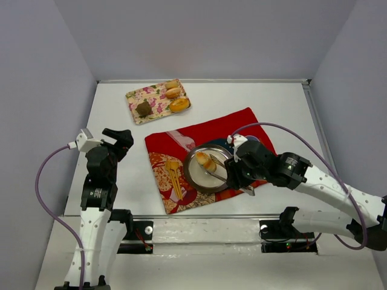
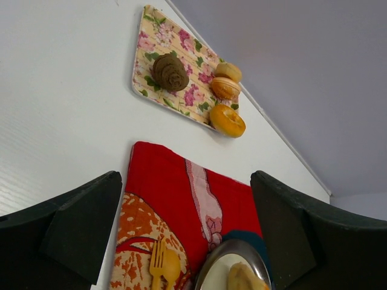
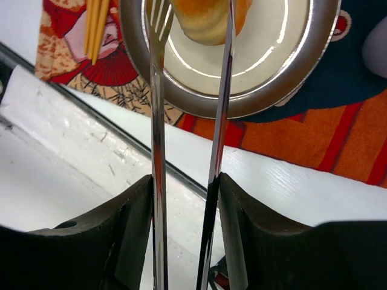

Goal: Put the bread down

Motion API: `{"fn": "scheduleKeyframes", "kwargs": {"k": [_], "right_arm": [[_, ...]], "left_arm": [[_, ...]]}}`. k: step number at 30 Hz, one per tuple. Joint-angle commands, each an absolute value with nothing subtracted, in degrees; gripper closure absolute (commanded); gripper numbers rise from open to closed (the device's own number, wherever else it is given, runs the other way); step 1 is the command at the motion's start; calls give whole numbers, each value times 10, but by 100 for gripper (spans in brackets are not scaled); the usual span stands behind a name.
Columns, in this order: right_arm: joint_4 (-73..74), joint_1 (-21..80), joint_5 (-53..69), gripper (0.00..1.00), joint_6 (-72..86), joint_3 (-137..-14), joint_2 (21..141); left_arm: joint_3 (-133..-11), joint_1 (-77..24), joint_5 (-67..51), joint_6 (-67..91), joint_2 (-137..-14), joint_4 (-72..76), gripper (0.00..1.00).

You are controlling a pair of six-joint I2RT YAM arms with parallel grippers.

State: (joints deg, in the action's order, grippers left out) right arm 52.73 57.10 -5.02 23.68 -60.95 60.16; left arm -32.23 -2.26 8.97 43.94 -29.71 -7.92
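1. The right gripper [image 3: 184,181] fingers clamp the two arms of metal tongs [image 3: 158,121]
2. The bread [image 3: 205,18] lies on the metal-rimmed plate [image 3: 242,103], well beyond those fingertips, between the tong tips
3. The left gripper [image 2: 184,181] fingers stand wide apart, holding nothing, with a red cloth [image 2: 169,193] ahead of them

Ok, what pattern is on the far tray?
The tray is pink floral on cream; left wrist view.

No writing to be read anywhere.
Only patterns show: flowers on the tray [image 1: 142,95], fan and figure prints on the red cloth [image 1: 242,124].
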Motion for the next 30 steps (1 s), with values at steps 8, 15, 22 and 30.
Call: {"fn": "scheduleKeyframes", "kwargs": {"k": [8, 15, 22, 30], "right_arm": [[521, 577, -34, 44, 228, -619, 571], [519, 577, -61, 52, 227, -648, 570], [488, 577, -252, 62, 275, -719, 605], [345, 449, -308, 63, 216, -859, 828]], "left_arm": [[-320, -25, 93, 438, -287, -52, 1], [-321, -25, 91, 437, -289, -52, 1], [-319, -25, 89, 439, -288, -52, 1], [-313, -25, 78, 439, -299, -40, 1]]}}
